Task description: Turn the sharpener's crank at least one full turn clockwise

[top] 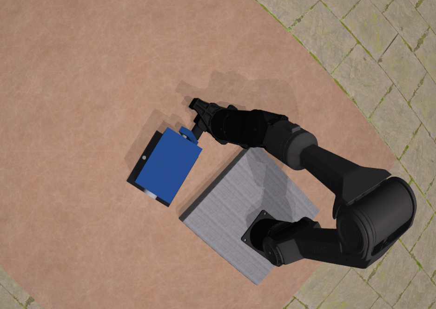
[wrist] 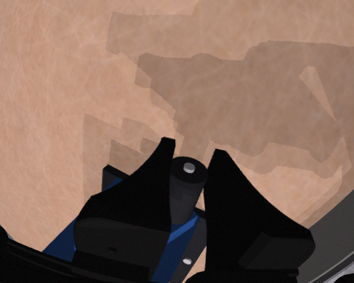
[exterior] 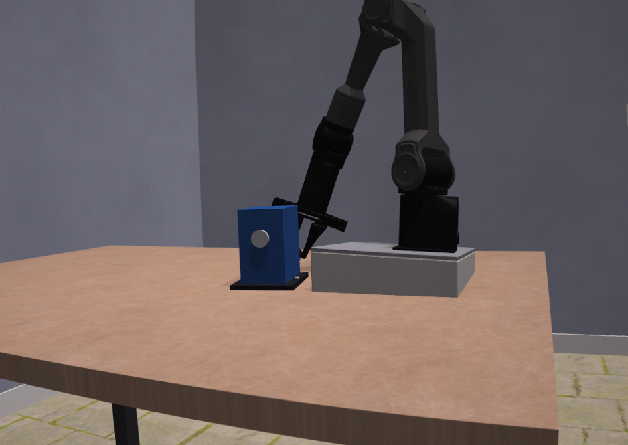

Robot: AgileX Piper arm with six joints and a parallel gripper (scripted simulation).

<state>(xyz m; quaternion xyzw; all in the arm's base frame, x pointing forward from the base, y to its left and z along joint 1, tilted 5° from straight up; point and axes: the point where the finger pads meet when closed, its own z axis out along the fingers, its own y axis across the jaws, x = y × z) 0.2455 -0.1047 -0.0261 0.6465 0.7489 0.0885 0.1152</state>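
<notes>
Fingers are pinching the crank handle (wrist: 186, 189) on the sharpener (top: 168, 165), which is standing on the table (exterior: 355, 348) beside the arm's grey pedestal (exterior: 385, 273). Gripper (wrist: 189, 164) is best tracing a steady circle around the axle, without squeezing harder or dragging the box sideways.

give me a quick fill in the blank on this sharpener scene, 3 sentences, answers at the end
1. The pincer is shut on the dark crank ____ of the sharpener.
2. The sharpener's body is ____ in colour and stands on a black base plate.
3. The arm is mounted on a ____ block beside the sharpener on the table.

Missing words: handle; blue; grey
</notes>
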